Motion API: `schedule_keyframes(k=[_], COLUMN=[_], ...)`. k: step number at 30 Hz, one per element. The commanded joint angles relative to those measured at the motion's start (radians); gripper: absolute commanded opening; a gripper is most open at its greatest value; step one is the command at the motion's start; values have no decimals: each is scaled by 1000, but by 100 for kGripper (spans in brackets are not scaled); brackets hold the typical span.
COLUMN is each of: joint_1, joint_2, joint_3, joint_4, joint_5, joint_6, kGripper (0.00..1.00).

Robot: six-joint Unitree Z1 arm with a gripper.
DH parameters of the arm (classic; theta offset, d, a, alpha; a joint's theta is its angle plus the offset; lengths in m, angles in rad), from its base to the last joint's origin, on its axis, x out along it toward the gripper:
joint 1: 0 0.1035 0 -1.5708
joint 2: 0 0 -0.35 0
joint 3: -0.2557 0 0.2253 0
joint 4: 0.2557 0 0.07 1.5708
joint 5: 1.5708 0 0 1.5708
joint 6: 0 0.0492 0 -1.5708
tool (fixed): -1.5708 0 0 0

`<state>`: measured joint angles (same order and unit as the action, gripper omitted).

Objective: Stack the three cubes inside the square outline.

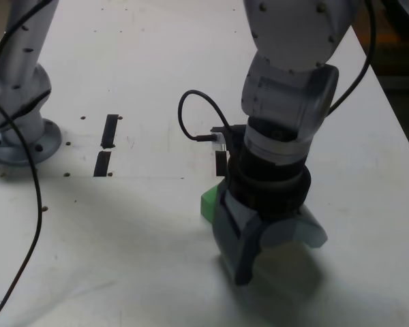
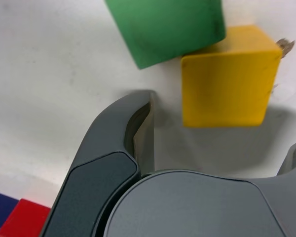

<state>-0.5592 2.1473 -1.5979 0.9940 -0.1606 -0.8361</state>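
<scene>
So the yellow cube (image 2: 228, 76) is sitting flat on the white table (image 1: 143, 259), and in the wrist view the top face is square-on to the camera with a side face showing above it; being a cube it has no real long axis. The green cube (image 2: 165, 27) is right up against it, twisted a bit so its edges don't line up with the yellow one's, and the two look like they're touching at a corner. The gripper (image 1: 273, 255) is pointing down at the table with its jaws spread wide, nothing held between them; in the wrist view the yellow cube sits in the gap ahead of them, and I can't tell if either finger touches it. From the exterior view you only catch a sliver of green poking out at the gripper's left side, and the yellow is totally hidden behind the arm. The wrist view also shows a red cube (image 2: 24, 219) down in the corner. The exterior view alone shows two short black strips (image 1: 106, 144) well off to its left, near the arm's base (image 1: 20, 139).
</scene>
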Motion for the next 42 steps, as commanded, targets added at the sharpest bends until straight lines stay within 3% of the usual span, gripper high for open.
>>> schedule_keyframes(k=[1, 11, 30, 37, 42], joint_1=[4, 11, 40, 45, 45], joint_2=[3, 7, -17, -20, -20], joint_3=[3, 21, 77, 86, 93], joint_4=[-4, -15, -13, -4, -2], joint_5=[4, 25, 31, 32, 26], joint_6=[2, 5, 34, 46, 44], kGripper=[100, 99, 96, 89, 77])
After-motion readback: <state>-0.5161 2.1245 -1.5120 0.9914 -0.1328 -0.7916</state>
